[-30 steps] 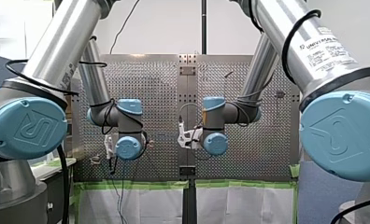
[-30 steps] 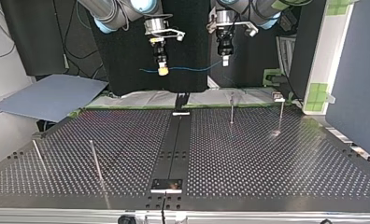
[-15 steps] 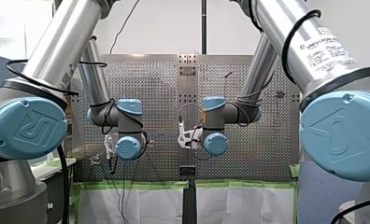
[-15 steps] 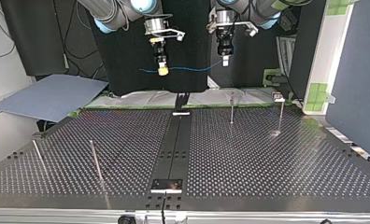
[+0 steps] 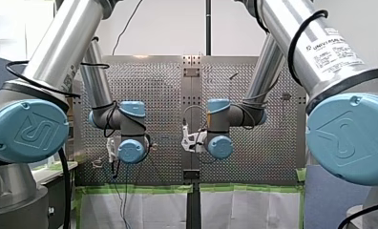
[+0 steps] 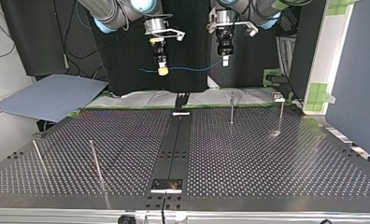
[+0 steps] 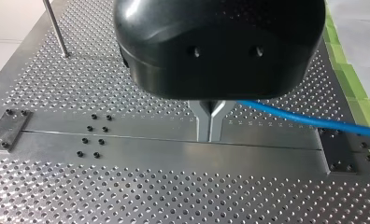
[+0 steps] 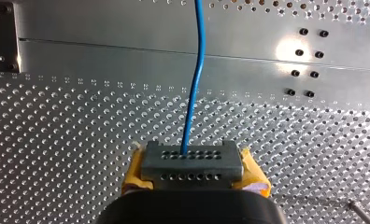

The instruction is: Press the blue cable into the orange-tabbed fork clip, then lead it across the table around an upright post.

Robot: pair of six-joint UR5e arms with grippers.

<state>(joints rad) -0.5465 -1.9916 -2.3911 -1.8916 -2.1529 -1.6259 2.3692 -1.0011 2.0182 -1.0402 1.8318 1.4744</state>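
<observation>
The blue cable (image 6: 192, 70) hangs stretched in the air between my two grippers, above the table's far edge in the top view. My right gripper (image 6: 162, 71) with yellow pads is shut on it, and a short cable tail sticks out past it. In the right wrist view the cable (image 8: 197, 70) runs straight ahead from my right gripper (image 8: 192, 154). My left gripper (image 6: 225, 60) is black with metal fingers. In the left wrist view these fingers (image 7: 210, 133) are pressed together, and the cable (image 7: 304, 116) leaves sideways from them. I cannot make out an orange-tabbed clip.
Two upright posts (image 6: 231, 109) (image 6: 281, 116) stand at the far right of the perforated table (image 6: 267, 163) in the top view. Two leaning rods (image 6: 95, 161) (image 6: 38, 156) are at its near left. A dark centre strip (image 6: 176, 144) runs down the middle. Both grippers hang well above the table.
Almost nothing: the cable's span sways slightly near my left gripper, and both arms hold still.
</observation>
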